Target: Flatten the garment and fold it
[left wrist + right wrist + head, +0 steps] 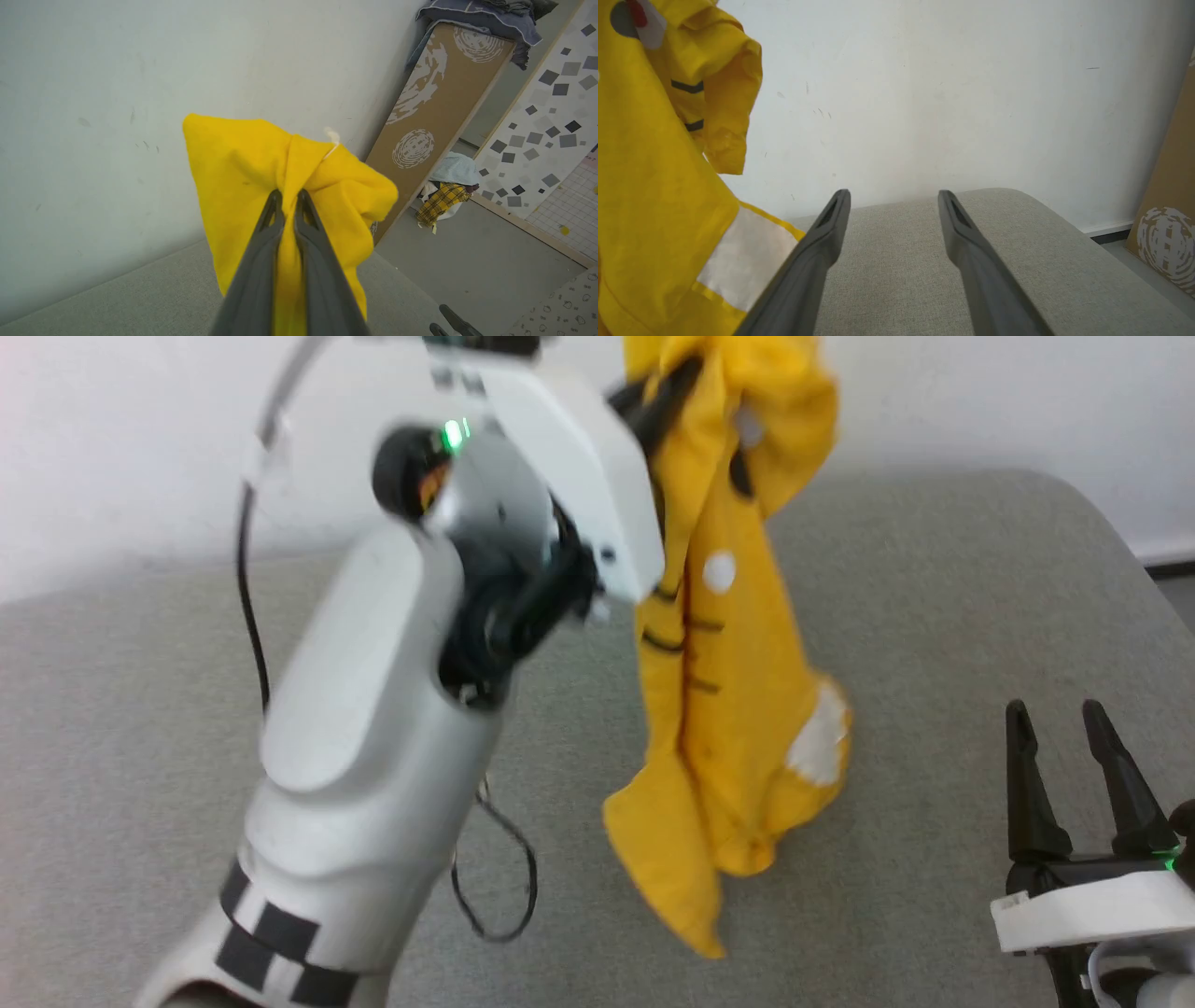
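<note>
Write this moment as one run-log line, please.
left gripper: shut on garment, held up | garment: hanging bunched, unfolded | right gripper: open, empty

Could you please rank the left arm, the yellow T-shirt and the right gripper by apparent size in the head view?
1. left arm, though nearness to the camera enlarges it
2. yellow T-shirt
3. right gripper
</note>
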